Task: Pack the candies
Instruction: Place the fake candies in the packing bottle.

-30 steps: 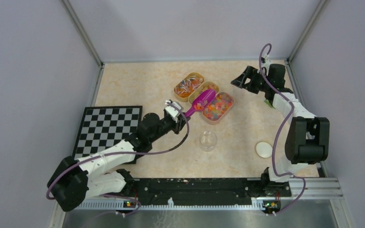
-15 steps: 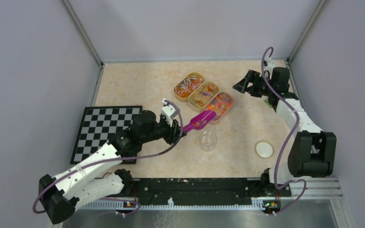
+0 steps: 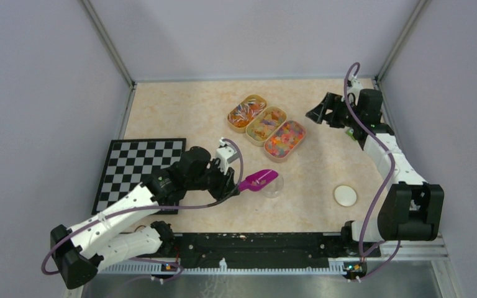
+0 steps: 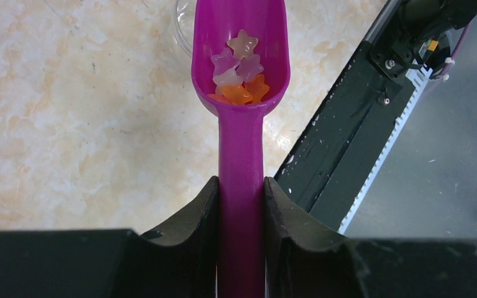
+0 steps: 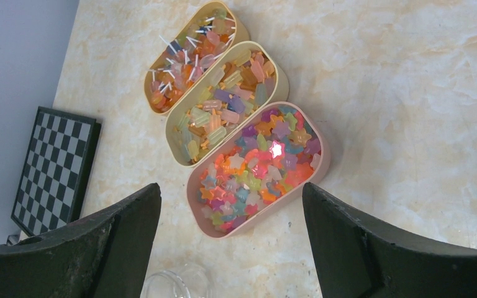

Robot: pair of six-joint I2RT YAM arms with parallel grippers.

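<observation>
Candies lie as colourful heaps in three oval trays: a pink tray (image 3: 284, 139) (image 5: 258, 166) of star sweets, a middle yellow tray (image 3: 266, 125) (image 5: 223, 102), and a far tray (image 3: 246, 112) (image 5: 189, 53). My left gripper (image 3: 231, 184) (image 4: 240, 205) is shut on the handle of a purple scoop (image 3: 258, 180) (image 4: 240, 56). The scoop holds a few star candies (image 4: 239, 77) over the rim of a clear glass jar (image 3: 273, 185) (image 5: 174, 285). My right gripper (image 3: 315, 112) (image 5: 230, 205) is open and empty, held above the table right of the trays.
A white round disc (image 3: 345, 195) lies at the right front. A black-and-white checkerboard (image 3: 138, 171) lies at the left. The black base rail (image 3: 261, 245) runs along the near edge, close to the scoop in the left wrist view (image 4: 348, 124).
My left gripper has drawn the scoop out of the pink tray and carried it toward the near side, to the jar. The right arm has shifted slightly right.
</observation>
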